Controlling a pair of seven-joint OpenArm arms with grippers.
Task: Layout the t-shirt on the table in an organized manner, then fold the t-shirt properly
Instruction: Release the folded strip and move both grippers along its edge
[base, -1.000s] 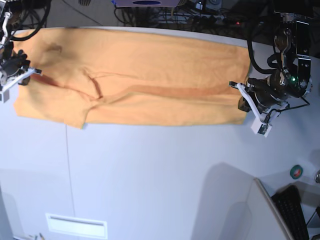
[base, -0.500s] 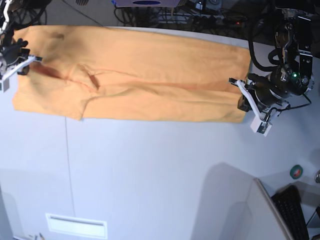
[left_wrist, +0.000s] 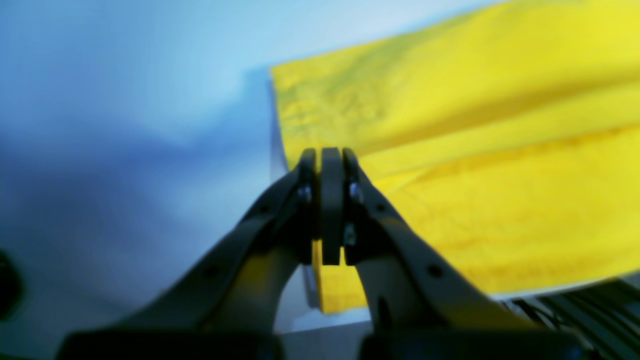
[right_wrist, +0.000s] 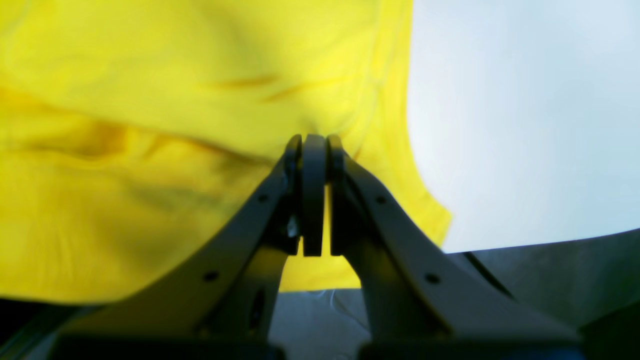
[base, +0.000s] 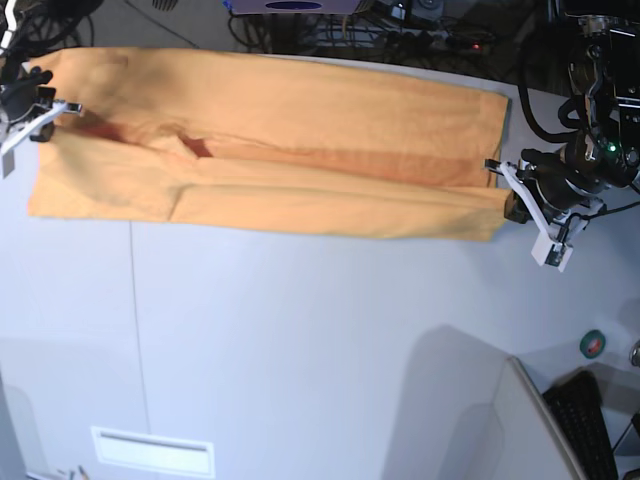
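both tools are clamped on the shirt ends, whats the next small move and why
Probably lower both ends onto the table: the shirt hangs taut between the left tool and right tool, long fold along its middle, near half draped down.

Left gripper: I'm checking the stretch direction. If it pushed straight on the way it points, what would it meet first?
The t-shirt: the left gripper is shut on its edge and points mostly down, toward the table under the cloth.

Black cables (base: 400, 30) are tangling along the far side; a dark keyboard (base: 590, 425) is sitting at the near right corner.
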